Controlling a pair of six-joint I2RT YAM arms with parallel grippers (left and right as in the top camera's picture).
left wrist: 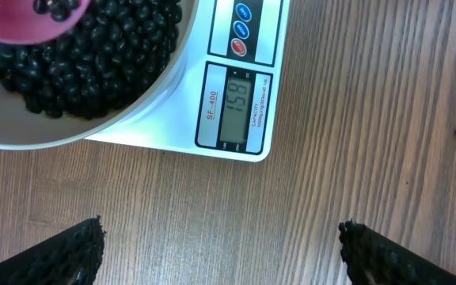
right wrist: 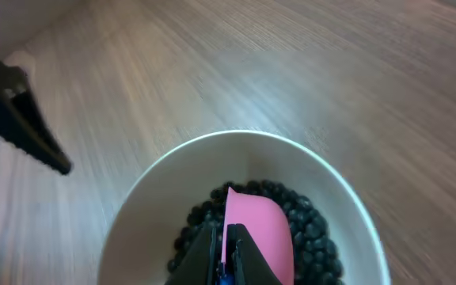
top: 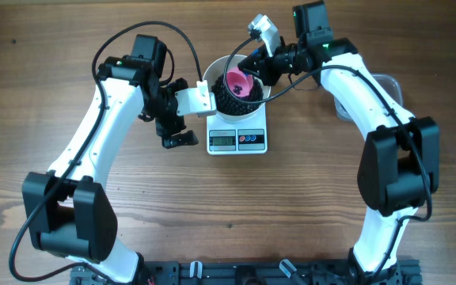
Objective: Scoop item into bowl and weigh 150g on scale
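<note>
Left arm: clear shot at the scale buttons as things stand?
Likely yes. The left tool hangs open and empty over the table beside the scale; its buttons sit uncovered, clear of the bowl.

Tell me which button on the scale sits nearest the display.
The red button: it ends the row right beside the display of the scale. The two blue buttons lie farther from it.

The beans (left wrist: 101,55) were glossy, the bowl (right wrist: 153,210) smooth and matt, the scoop (right wrist: 261,229) smooth plastic, the table (left wrist: 212,214) grained wood.
</note>
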